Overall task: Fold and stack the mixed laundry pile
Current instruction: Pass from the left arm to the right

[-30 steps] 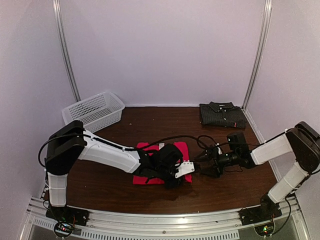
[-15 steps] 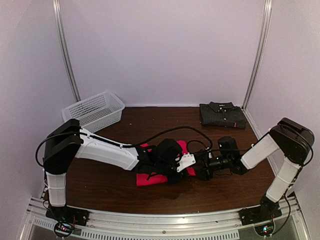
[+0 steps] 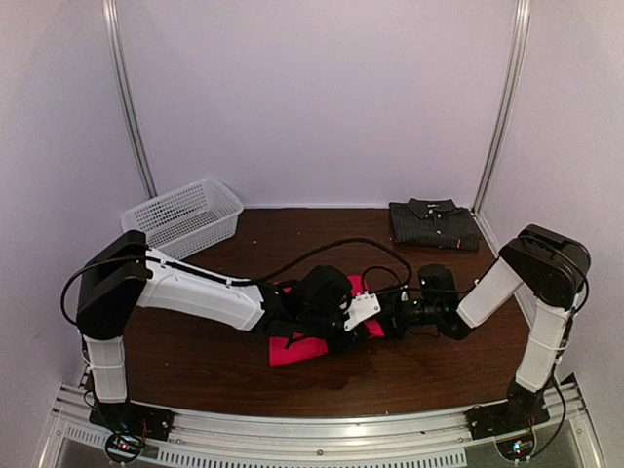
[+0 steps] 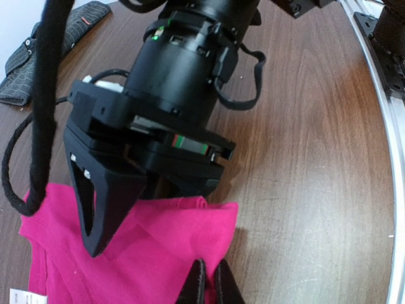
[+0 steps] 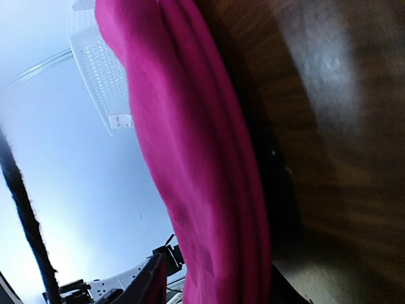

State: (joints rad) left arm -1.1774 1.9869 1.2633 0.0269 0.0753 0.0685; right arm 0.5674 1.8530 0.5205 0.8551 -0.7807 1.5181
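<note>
Right hand (image 3: pixel 390 318) has slid left to the folded red-pink T-shirt (image 3: pixel 304 348), mid-counter (image 3: pixel 195 375). Its jaws are narrower than a second ago but still spread astride the shirt's right edge. Left hand (image 4: pixel 210 282) pressed together at the near edge; whether cloth is caught, cannot tell. Pinstriped shirt (image 3: pixel 434 224) lies folded far right. Likely a two-handed lift for stacking.

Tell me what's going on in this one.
Both arms meet at the pink T-shirt. The left hand is shut, pinching its edge; the right hand straddles the folded edge beside it, grip unclear. The dark striped shirt lies folded at the far right corner. The white basket sits far left.
</note>
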